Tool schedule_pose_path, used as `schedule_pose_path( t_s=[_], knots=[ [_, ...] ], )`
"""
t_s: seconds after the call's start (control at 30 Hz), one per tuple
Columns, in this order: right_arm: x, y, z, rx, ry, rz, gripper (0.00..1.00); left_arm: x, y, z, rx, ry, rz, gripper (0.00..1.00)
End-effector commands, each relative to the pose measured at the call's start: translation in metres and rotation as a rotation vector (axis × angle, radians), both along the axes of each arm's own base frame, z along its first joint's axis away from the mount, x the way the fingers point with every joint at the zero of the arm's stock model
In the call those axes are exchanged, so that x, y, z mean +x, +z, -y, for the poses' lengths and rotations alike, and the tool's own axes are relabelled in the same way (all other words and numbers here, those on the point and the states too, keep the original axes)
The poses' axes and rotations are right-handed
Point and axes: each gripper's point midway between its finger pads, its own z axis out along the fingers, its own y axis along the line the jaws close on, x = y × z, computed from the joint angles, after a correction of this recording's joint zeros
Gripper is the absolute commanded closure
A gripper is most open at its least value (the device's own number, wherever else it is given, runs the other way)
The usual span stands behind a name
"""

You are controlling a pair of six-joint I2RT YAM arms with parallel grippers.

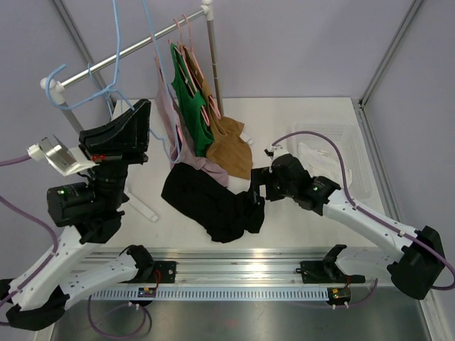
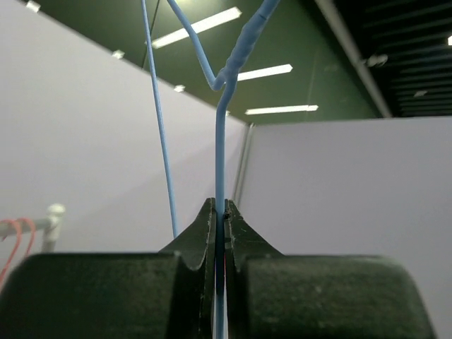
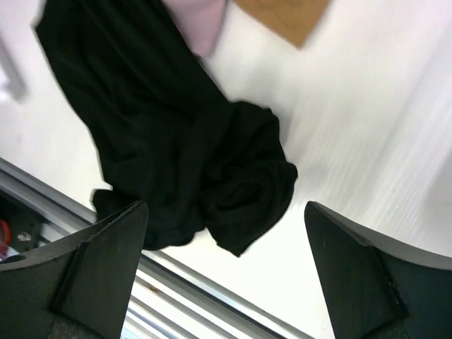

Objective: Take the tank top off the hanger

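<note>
The black tank top (image 1: 210, 199) lies crumpled on the white table, off the hanger; it also shows in the right wrist view (image 3: 176, 141). My left gripper (image 1: 142, 108) is raised at the left and shut on the thin blue wire of the light-blue hanger (image 1: 116, 42). In the left wrist view the jaws (image 2: 219, 208) pinch the hanger wire (image 2: 219, 155), which runs straight up between them. My right gripper (image 1: 257, 186) hovers just above the tank top's right end, open and empty, with its fingers (image 3: 106, 254) spread wide.
A clothes rail (image 1: 135, 46) on a post (image 1: 211, 64) carries pink hangers with a green top (image 1: 190, 106), a brown garment (image 1: 231, 145) and a pink one (image 1: 169, 114). A clear tray (image 1: 341, 153) sits at the right. A metal rail (image 1: 234, 259) runs along the near edge.
</note>
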Motion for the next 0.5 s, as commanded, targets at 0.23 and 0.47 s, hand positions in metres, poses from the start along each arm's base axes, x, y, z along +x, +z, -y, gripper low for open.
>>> schedule_pose_path(
  t_s=[0.23,0.47],
  knots=[
    [0.022,0.061,0.011,-0.038,-0.033,0.164,0.01,0.036,-0.11,-0.038,0.245,0.18,-0.736,1.0],
    [0.027,0.065,0.013,-0.055,-0.052,0.168,0.01,0.029,-0.143,-0.079,0.189,0.294,-0.93,1.0]
  ],
)
